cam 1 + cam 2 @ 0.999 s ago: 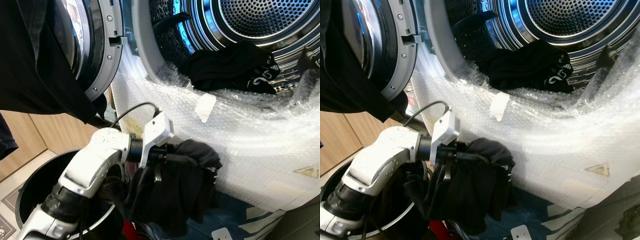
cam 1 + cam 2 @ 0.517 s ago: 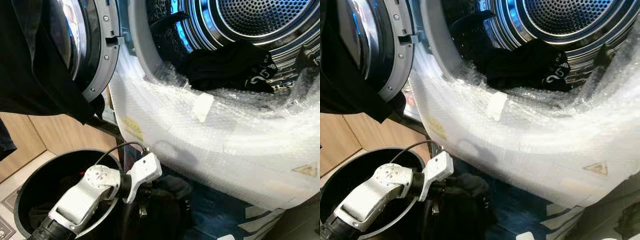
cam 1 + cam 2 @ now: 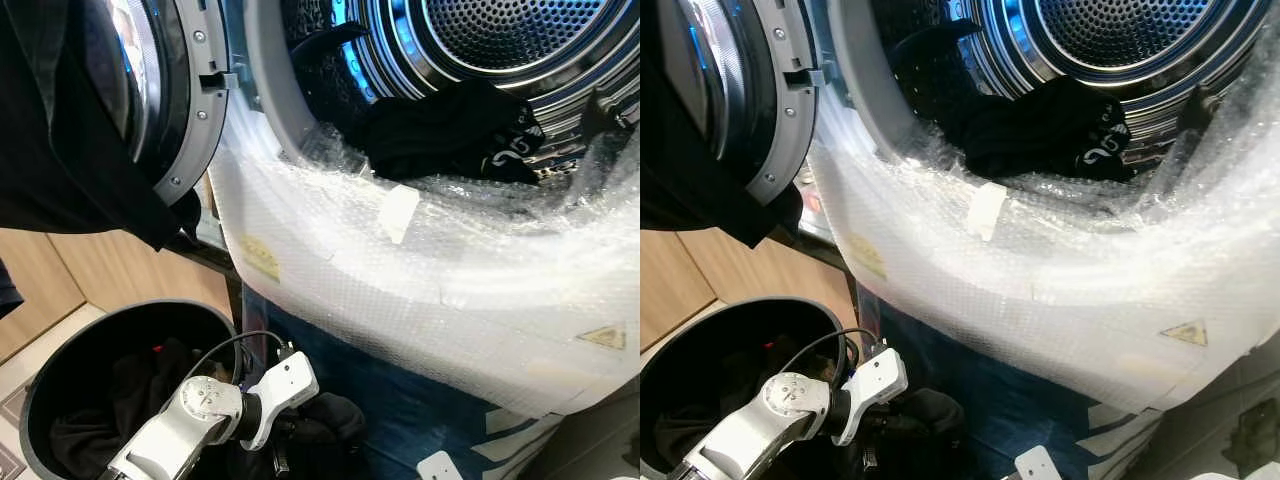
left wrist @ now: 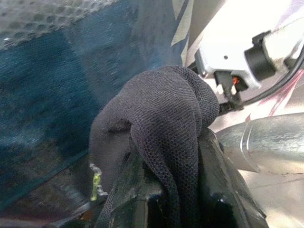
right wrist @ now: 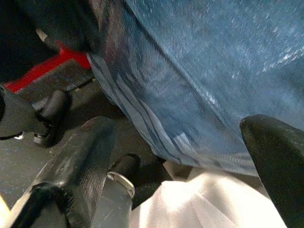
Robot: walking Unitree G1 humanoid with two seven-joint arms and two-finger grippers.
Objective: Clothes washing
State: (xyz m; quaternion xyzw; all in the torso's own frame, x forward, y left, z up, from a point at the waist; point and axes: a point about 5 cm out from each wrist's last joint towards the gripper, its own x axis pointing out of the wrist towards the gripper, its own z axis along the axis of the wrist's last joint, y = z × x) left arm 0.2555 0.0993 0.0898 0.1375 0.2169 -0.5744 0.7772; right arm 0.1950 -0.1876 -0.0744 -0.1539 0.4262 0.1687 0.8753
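The washing machine's drum [image 3: 500, 40] stands open, and a heap of black clothes [image 3: 450, 130] lies at its mouth. Low in front of the machine, beside the basket, my left gripper [image 4: 173, 190] is shut on a black knit garment [image 4: 166, 118] that drapes over its fingers [image 4: 218, 185]. From the head, the same garment [image 3: 325, 435] bunches beyond my white left wrist [image 3: 275, 392]. My right gripper [image 5: 180, 161] is open, its two black fingers wide apart, close to blue fabric [image 5: 213, 71].
Bubble wrap [image 3: 430, 270] covers the machine's front rim. The round door [image 3: 190, 100] stands open on the left, with a black cloth [image 3: 60, 130] hanging over it. A black basket [image 3: 45, 365] holding dark clothes sits at the lower left. A blue panel [image 3: 410, 420] lies below the machine.
My left arm has dropped with the black garment from the height of the machine's front down to beside the basket. The head view has shifted slightly.
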